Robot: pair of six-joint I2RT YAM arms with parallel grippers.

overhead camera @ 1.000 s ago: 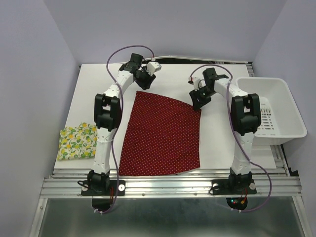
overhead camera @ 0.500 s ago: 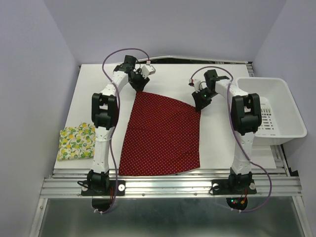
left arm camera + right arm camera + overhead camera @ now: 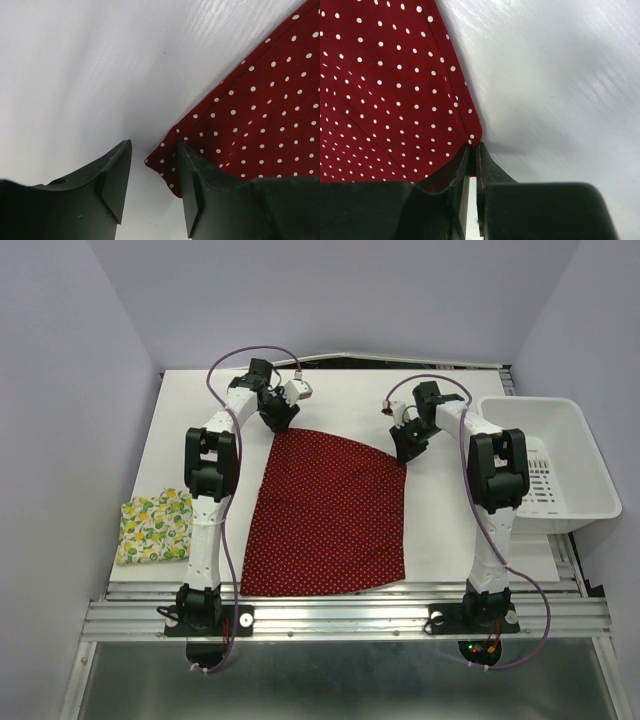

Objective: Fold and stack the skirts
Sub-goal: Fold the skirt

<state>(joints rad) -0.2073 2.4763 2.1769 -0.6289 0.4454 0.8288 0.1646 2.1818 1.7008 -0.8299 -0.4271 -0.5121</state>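
Observation:
The dark red polka-dot skirt (image 3: 330, 510) lies spread flat in the middle of the table. My left gripper (image 3: 281, 420) is open at its far left corner; in the left wrist view (image 3: 154, 162) that corner (image 3: 165, 157) lies between the jaws, apart from the left finger. My right gripper (image 3: 405, 452) is at the far right corner, and in the right wrist view (image 3: 473, 156) its jaws are shut on the red fabric's corner (image 3: 470, 127). The lemon-print skirt (image 3: 156, 526) lies folded at the table's left edge.
A white plastic bin (image 3: 548, 468) stands at the right edge of the table. The white table (image 3: 200, 410) ends at walls on the left and back. A metal rail (image 3: 340, 615) runs along the near edge.
My left gripper has moved left and down to the skirt's far left corner. My right gripper has shifted slightly onto the far right corner. The skirt has not moved.

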